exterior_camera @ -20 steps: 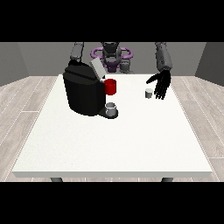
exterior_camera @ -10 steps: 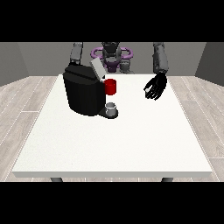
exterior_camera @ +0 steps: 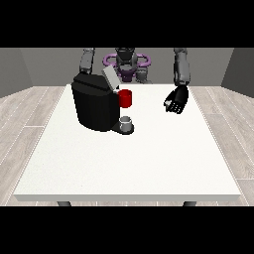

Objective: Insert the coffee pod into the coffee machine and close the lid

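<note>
The black coffee machine stands on the table's back left part, its grey lid tilted up and open. A red part sticks out of its front, and below it a small grey cup sits on the base. The hand at the view's right hangs a little above the table, to the right of the machine, with its fingers curled. A small pale bit of the coffee pod shows between the fingers. The arm at the view's left runs down behind the machine, which hides its hand.
The white table stretches wide towards the camera in front of the machine. The robot's torso stands behind the table's far edge. Grey plank floor surrounds the table.
The hand at the view's right has closed round the pod that stood on the table beside it. The machine and its lid have not moved.
</note>
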### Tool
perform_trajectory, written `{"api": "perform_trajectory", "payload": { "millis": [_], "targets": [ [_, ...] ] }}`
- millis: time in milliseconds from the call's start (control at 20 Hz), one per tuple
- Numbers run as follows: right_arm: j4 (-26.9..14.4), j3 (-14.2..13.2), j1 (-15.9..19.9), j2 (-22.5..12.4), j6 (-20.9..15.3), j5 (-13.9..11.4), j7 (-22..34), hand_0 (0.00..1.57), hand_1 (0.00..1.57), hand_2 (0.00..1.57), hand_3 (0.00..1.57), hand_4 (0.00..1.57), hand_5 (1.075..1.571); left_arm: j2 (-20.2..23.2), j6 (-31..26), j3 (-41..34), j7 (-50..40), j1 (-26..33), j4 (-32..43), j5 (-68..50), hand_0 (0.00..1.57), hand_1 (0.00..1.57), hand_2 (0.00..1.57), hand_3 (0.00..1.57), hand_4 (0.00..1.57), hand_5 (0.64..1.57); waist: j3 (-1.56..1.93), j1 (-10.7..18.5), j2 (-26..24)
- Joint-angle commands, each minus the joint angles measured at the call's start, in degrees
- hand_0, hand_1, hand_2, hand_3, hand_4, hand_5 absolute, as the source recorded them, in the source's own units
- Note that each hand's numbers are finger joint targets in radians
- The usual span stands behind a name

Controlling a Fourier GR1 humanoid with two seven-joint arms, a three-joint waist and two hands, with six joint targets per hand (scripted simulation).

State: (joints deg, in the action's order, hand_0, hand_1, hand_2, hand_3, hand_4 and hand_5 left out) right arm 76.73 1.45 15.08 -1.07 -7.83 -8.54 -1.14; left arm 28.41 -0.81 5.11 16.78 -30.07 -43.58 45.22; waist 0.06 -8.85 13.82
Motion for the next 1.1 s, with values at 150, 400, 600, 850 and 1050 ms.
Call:
{"api": "perform_trajectory", "payload": {
  "millis": [150, 400, 600, 850, 1050],
  "targets": [
    [-0.08, 1.58, -2.54, 1.03, -1.73, 0.37, 2.25, 0.0, 0.0, 0.0, 0.0, 0.0, 1.571, -1.64, -1.36, 0.07, 0.55, -2.02, 6.96, 4.03, 0.79, 0.79, 0.98, 0.87, 0.4, 1.571, -0.08, 0.07, -3.96],
    [0.05, 0.81, -0.55, -1.57, -1.86, -2.81, 3.14, 0.0, 0.0, 0.0, 0.0, 0.0, 1.571, -0.36, 2.65, -2.51, 6.19, -4.18, 9.49, 3.84, 1.15, 1.15, 1.26, 1.16, 0.47, 1.571, -0.1, -0.48, -1.05],
    [-8.58, -2.2, -1.93, -1.64, -4.16, -2.73, -4.08, 0.0, 0.0, 0.0, 0.0, 0.0, 1.571, -3.92, -4.82, -3.03, 5.99, -6.72, 3.3, -0.44, 1.42, 1.42, 1.4, 1.33, 0.49, 1.571, -0.04, 3.28, -4.0],
    [-7.6, 1.48, -3.11, 0.97, -5.5, -4.14, -0.26, 0.0, 0.0, 0.0, 0.0, 0.0, 1.571, -6.89, -8.39, -3.18, 2.25, -7.54, 4.75, -0.16, 1.42, 1.42, 1.41, 1.33, 0.52, 1.571, -0.06, 1.85, -8.27],
    [-12.44, -2.49, -0.49, -1.26, -4.4, -2.96, 0.33, 0.0, 0.0, 0.0, 0.0, 0.0, 1.571, -5.55, -19.02, -1.56, 0.93, -11.13, 0.38, -0.81, 1.37, 1.37, 1.38, 1.33, 0.5, 1.571, -0.04, 5.34, -12.43]
  ]
}}
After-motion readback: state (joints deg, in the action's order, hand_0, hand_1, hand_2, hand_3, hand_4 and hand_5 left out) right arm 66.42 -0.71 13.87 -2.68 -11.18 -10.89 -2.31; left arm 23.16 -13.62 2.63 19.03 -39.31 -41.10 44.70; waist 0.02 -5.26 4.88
